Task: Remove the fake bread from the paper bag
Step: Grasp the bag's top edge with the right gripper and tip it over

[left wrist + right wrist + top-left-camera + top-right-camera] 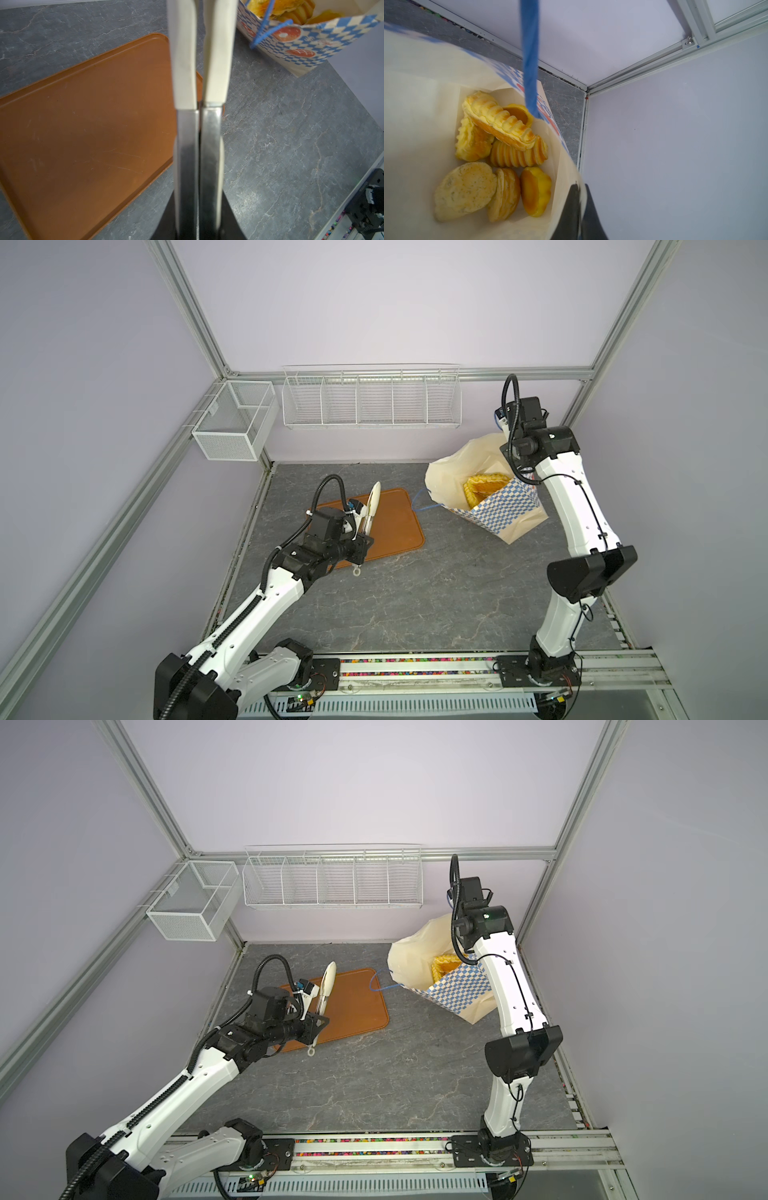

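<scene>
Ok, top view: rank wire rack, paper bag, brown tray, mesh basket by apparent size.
1. wire rack and paper bag: look about equal, not ranked
2. brown tray, partly hidden
3. mesh basket

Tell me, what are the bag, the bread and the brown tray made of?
The paper bag looks like thin matte paper: it creases and its mouth sags. The fake bread seems to be foam or rubbery plastic, smooth with a slight sheen, though I can't be sure. The tray looks like hard plastic, semi-matte, with fine scratches.
</scene>
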Action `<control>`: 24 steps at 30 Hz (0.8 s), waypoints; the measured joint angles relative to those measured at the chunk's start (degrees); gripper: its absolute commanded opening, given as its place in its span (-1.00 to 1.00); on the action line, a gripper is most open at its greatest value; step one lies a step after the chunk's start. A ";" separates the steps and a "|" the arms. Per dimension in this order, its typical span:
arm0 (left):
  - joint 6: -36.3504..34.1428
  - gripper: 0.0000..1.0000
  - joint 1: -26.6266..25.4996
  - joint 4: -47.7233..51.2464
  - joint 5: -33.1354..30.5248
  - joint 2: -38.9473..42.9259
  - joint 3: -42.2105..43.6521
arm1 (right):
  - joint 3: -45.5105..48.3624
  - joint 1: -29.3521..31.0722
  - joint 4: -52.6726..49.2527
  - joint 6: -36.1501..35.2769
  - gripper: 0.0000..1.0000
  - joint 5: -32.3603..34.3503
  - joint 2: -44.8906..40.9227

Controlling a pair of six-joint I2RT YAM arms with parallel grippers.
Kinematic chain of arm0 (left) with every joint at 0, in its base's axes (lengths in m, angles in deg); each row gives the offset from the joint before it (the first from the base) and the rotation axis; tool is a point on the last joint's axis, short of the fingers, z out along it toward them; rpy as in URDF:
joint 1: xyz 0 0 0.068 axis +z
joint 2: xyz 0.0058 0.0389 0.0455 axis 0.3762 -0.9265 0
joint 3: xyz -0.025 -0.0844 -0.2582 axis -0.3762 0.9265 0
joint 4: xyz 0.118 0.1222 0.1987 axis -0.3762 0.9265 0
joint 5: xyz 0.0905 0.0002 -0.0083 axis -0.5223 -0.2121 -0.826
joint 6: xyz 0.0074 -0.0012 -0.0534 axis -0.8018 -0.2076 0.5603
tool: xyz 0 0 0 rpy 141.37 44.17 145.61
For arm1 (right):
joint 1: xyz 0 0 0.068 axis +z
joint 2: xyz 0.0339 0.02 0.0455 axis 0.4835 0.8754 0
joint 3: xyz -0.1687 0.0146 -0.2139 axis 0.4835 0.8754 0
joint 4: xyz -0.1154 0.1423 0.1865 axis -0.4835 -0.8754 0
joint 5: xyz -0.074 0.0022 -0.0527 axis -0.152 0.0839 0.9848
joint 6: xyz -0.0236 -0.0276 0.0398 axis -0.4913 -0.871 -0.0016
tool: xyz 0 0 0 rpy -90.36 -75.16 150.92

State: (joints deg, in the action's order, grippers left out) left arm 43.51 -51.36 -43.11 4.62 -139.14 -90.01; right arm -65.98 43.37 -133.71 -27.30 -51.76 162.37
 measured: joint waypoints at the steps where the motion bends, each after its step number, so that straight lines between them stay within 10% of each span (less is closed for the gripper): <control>1: 0.31 -1.00 0.00 0.13 -0.37 0.11 0.00 | -0.35 0.00 0.33 -0.50 -0.87 0.39 0.00; 24: 1.84 -1.00 -2.45 5.53 -5.18 -1.16 -3.30 | 50.80 15.32 22.69 -3.15 -0.86 -2.73 -29.27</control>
State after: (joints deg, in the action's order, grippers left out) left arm 45.35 -53.80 -37.58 -0.56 -140.30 -93.31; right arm -15.19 58.69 -111.02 -30.45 -54.49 133.10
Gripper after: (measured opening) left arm 0.205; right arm 0.072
